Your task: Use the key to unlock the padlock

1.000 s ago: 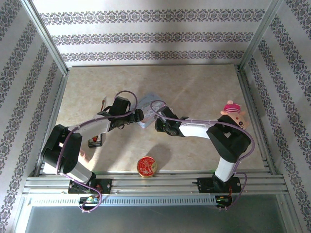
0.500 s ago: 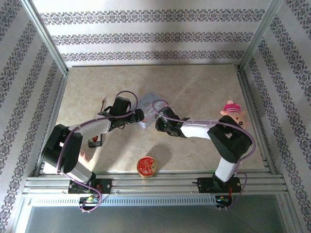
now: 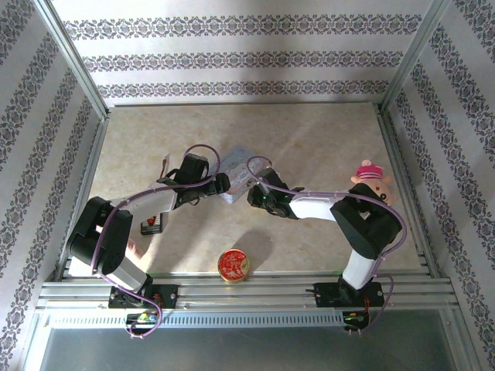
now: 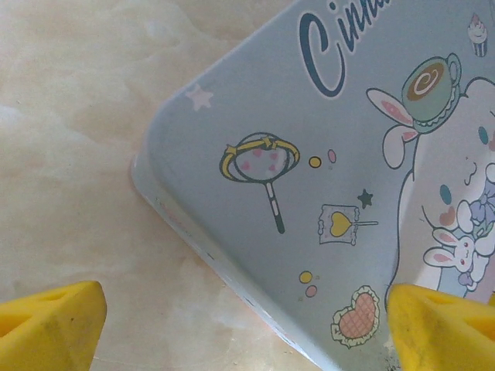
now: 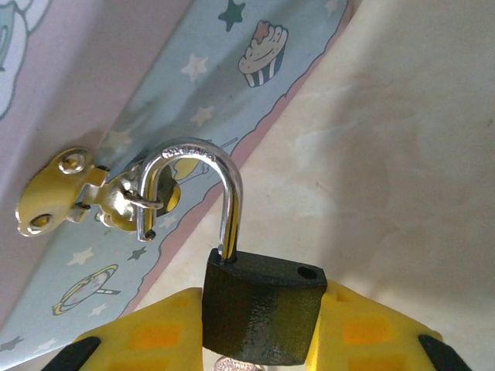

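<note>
Your padlock (image 5: pixel 261 313) looks already unlocked. One leg of its shackle (image 5: pixel 193 154) is out of the black body, its socket hole showing empty on top, while the other leg sits in the body. What seems left is unhooking: the free leg hangs through the small ring of the gold hasp (image 5: pixel 54 193) on the blue box (image 5: pixel 193 69). A coppery rounded sliver (image 5: pixel 226 362) peeks out under the body; you cannot tell whether that is the key.

The padlock's long axis runs from body to shackle, roughly upright in the right wrist view. The shackle's bend points away from the fingers, toward the box edge.

Your right gripper (image 5: pixel 261 328) pinches the body, one yellow pad on each side. It holds the padlock just above the table (image 5: pixel 402 154), beside the box. Your left gripper (image 4: pixel 247 325) has its fingers (image 4: pixel 54 321) spread wide at the box's corner, holding nothing.
</note>
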Motion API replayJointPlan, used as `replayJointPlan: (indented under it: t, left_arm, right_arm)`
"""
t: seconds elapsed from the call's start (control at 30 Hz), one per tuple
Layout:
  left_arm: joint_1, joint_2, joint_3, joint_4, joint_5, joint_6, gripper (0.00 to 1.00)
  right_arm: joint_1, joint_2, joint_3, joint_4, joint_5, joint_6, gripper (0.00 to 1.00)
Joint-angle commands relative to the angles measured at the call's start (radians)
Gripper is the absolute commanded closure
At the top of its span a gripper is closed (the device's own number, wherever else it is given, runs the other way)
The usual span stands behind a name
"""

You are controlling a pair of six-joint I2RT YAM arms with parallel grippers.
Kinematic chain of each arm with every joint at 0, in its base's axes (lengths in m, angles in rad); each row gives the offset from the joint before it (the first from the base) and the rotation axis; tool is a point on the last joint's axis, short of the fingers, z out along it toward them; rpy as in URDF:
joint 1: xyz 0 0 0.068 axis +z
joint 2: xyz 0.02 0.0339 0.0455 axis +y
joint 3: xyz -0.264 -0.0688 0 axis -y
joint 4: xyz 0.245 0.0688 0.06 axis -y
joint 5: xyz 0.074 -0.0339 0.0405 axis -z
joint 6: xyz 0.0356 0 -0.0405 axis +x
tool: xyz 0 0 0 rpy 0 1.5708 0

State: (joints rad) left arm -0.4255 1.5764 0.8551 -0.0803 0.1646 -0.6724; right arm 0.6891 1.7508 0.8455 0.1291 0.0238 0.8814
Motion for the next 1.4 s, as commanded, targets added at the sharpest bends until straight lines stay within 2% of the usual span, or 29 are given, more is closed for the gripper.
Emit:
replayJointPlan:
  t: [0.0,1.37]
  left_arm:
    - [-0.007,0.042,-0.026,-0.111,-0.034,0.019,0.08]
    - [-0.004,0.042,-0.031,-0.118,-0.037,0.014,0.08]
  right_arm:
    - [-0.016,0.005,-0.014,0.038,0.019,0.023,0.99]
    - [-0.034,0.012,-0.037,0.105,0.02,0.076,0.98]
